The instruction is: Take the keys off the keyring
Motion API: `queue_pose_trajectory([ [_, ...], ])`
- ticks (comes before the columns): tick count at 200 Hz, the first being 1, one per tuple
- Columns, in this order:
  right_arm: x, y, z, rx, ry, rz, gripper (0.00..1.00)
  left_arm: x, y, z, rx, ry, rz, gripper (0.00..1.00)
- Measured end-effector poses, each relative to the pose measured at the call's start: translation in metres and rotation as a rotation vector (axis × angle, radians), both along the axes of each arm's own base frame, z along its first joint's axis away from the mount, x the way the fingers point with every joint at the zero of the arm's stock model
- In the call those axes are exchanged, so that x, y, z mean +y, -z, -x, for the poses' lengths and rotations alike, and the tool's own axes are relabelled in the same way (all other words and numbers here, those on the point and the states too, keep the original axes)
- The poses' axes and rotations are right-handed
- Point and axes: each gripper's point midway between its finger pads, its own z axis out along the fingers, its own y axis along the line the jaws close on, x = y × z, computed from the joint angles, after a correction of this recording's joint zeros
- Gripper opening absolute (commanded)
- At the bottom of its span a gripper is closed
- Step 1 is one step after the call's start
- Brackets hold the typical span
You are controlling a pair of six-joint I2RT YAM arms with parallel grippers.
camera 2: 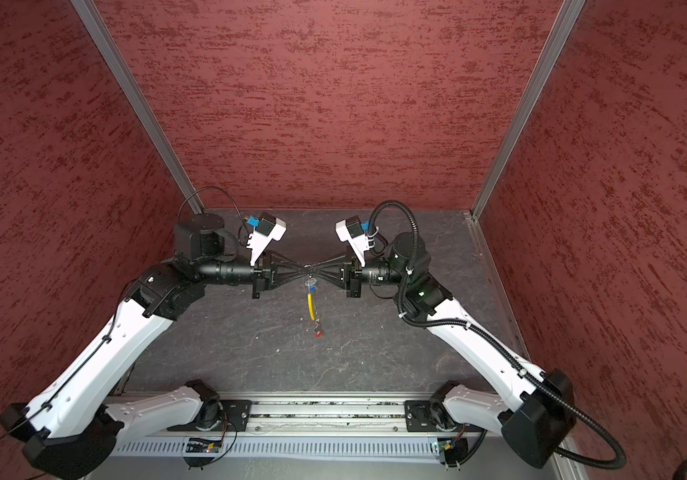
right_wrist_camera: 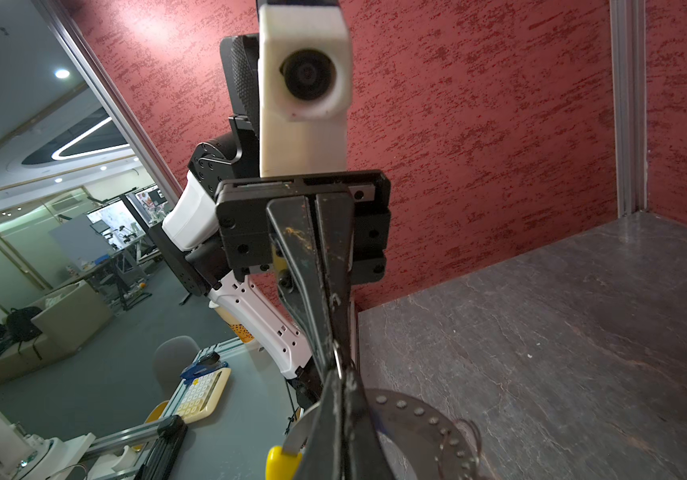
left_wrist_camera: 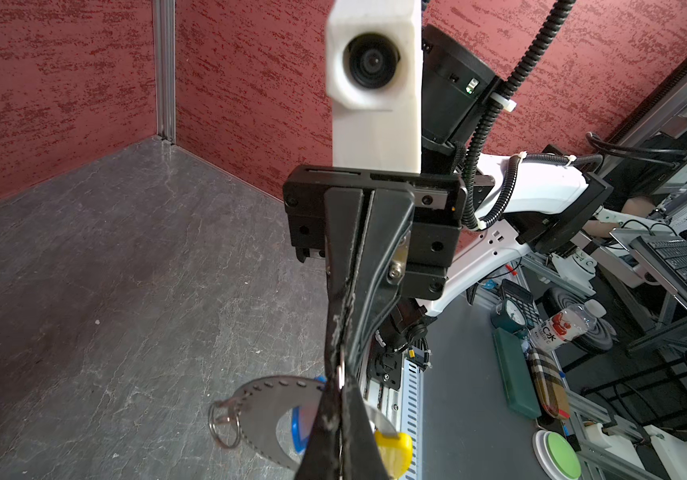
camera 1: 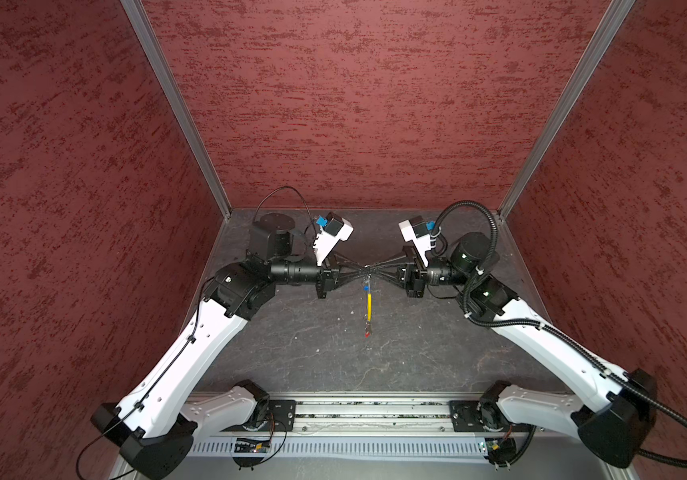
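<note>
Nearest the lens in the left wrist view, the left gripper (left_wrist_camera: 339,390) is being seen from its own wrist, with its jaws being pressed fully together. The right gripper (left_wrist_camera: 342,353) is being presented nose to nose against it, its jaws likewise closed with no gap showing. A small silver ring (left_wrist_camera: 341,370) of the keyring (left_wrist_camera: 261,401) is being pinched where the two sets of tips meet. Which pair is bearing the load cannot be told.

The keyring is being held in the air over the tabletop (camera 1: 292,345), near the middle of the cell, hanging below the joined tips. In both top views the blue-headed key (camera 1: 366,287) is being shown just under the tips. The yellow sleeve (camera 1: 369,305) is hanging below it, and the red-headed key (camera 1: 368,331) is at the lowest end. Both keys are being carried on the loop.

Arm pose: the two arms are being held in mirror image. The left elbow (camera 1: 146,444) and right elbow (camera 1: 616,428) are being swung outward from the base rail (camera 1: 375,409). The forearms are being slanted inward and away from the rail. The wrists are being levelled, so that the grippers are pointing straight at each other along one line.
</note>
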Motion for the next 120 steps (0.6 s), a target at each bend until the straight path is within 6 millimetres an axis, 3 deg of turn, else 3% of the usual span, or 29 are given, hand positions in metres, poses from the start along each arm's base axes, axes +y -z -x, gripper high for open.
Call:
queue_pose_trajectory([
  [20, 0.0, 0.0, 0.0, -0.001, 0.0, 0.0, 0.0, 0.0, 0.0, 0.0, 0.0, -0.001, 0.0, 0.0],
  [50, 0.0, -0.003, 0.0, -0.006, 0.003, -0.012, 0.0, 0.0, -0.002, -0.001, 0.0, -0.006, 0.008, 0.22],
  [89, -0.001, -0.015, 0.001, -0.025, 0.007, -0.052, 0.0, -0.001, -0.009, -0.004, -0.022, -0.024, 0.052, 0.4],
  [120, -0.002, -0.024, -0.001, -0.038, 0.024, -0.087, 0.0, 0.002, -0.01, -0.002, -0.051, -0.04, 0.115, 0.42],
])
